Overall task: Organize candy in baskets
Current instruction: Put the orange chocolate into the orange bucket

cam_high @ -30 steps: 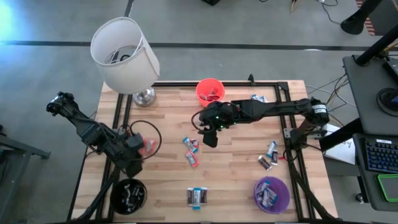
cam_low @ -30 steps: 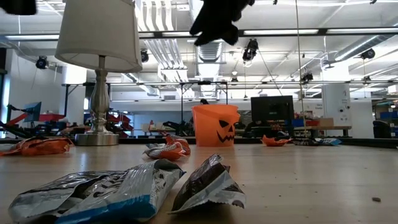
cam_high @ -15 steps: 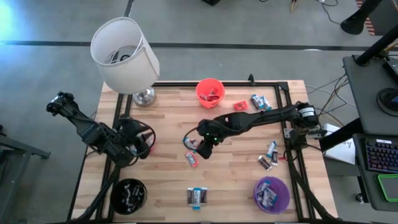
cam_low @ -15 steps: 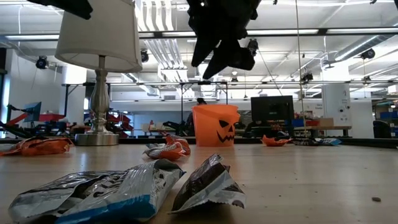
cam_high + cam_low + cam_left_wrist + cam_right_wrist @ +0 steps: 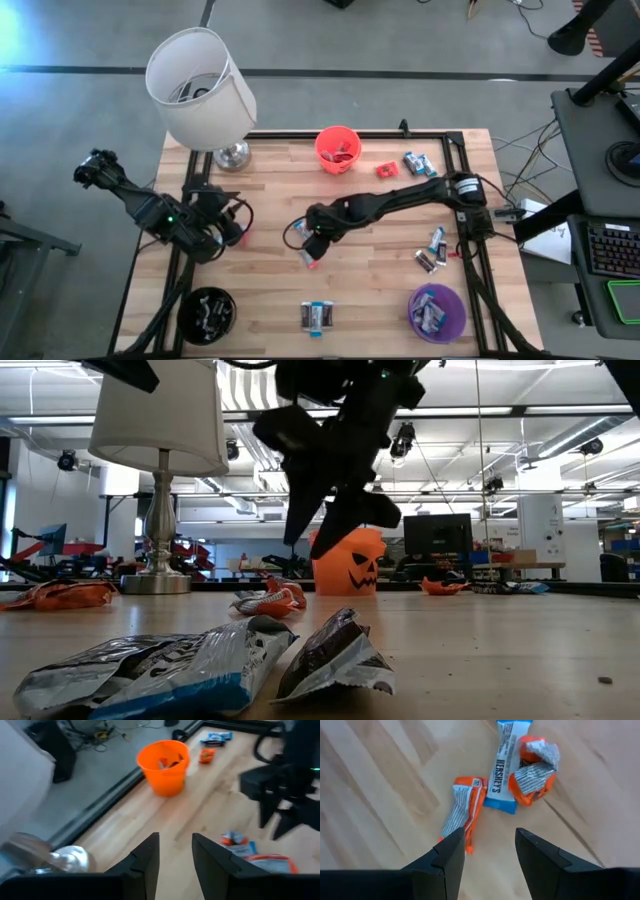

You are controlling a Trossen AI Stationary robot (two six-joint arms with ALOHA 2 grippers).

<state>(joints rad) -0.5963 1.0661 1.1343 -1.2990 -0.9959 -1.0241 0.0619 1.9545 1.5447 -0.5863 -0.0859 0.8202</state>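
- Right gripper [image 5: 485, 857] hung w/ fingers apart, empty, just over crinkled orange-and-silver wrapped candy [image 5: 462, 811] mid-table; light-blue bar [image 5: 504, 766] touching beside it.
- Wrapper prob. light, soft, slippery; best pinched across its middle.
- Left gripper [image 5: 175, 852] near table's left edge, fingers apart, empty.
- Orange-red plastic bucket [image 5: 337, 148] well apart at the far edge; white-shaded lamp [image 5: 200, 88] off to the side, nothing blocking.

White lamp [image 5: 200, 88] standing at far left corner of wooden table [image 5: 270, 300]; keyboard [image 5: 608, 248] on desk off right edge.
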